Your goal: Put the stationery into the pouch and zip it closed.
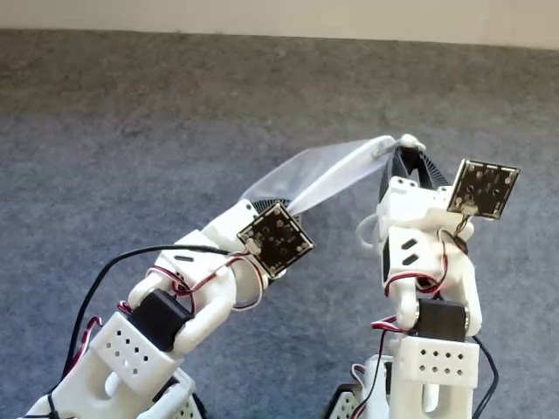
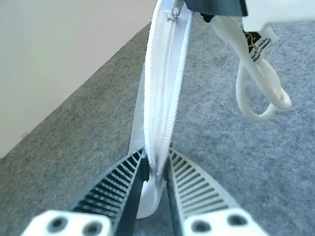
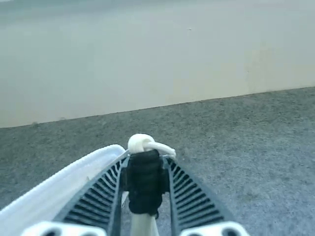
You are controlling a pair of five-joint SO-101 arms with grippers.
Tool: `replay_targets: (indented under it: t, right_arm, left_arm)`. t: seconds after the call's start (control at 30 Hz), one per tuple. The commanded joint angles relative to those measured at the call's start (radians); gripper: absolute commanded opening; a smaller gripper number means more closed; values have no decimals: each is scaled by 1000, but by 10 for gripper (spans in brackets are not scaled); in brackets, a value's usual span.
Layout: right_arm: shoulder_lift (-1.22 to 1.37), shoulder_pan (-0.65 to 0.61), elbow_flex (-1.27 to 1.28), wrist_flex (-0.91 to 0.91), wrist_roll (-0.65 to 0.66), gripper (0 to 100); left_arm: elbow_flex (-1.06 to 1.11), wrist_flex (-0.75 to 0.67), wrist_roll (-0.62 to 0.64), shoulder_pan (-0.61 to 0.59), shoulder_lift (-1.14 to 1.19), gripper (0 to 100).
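Note:
A translucent white pouch (image 1: 319, 177) hangs stretched in the air between the two arms, above the grey carpet. My left gripper (image 2: 155, 169) is shut on one end of the pouch (image 2: 162, 93), whose white zipper runs away toward the other arm. My right gripper (image 3: 145, 167) is shut on the zipper's pull cord (image 3: 145, 145), a white knotted cord with a black sleeve, at the pouch's far end (image 1: 403, 144). A white cord loop (image 2: 261, 93) with a small tag dangles below the right gripper. No loose stationery is visible.
Grey carpet (image 1: 131, 131) covers the whole work surface. A pale wall (image 3: 147, 54) rises behind its far edge. Both arms' bodies and cables (image 1: 157, 288) crowd the near side.

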Motion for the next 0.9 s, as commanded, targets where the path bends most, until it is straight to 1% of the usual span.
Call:
replay_targets:
  t: [0.0,0.23,0.4,0.47,0.53,0.6,0.67,0.77,0.87]
  right_arm:
    - [51,122,-39,-28,-11,5]
    - [51,117,-41,-25,-9,19]
    - [51,117,-38,-22,-11,152]
    - [51,108,-36,-22,-11,182]
    - [50,90,-36,-15,-11,184]
    - [50,70,-42,30,-11,184]
    - [28,58,-44,48,-11,186]
    - [-51,53,-35,50,-11,186]
    - [-134,50,-36,110,-11,186]
  left_arm:
    - [-4,18,-6,-96,-2,5]
    - [-2,18,-6,-105,-2,5]
    - [1,18,-6,-102,-2,6]
    - [2,18,-6,-101,-2,8]
    - [2,18,-3,-102,-2,38]
    - [2,18,0,-104,-2,88]
    - [2,20,23,-107,-2,123]
    - [2,21,60,-108,1,152]
    - [2,20,60,-108,5,169]
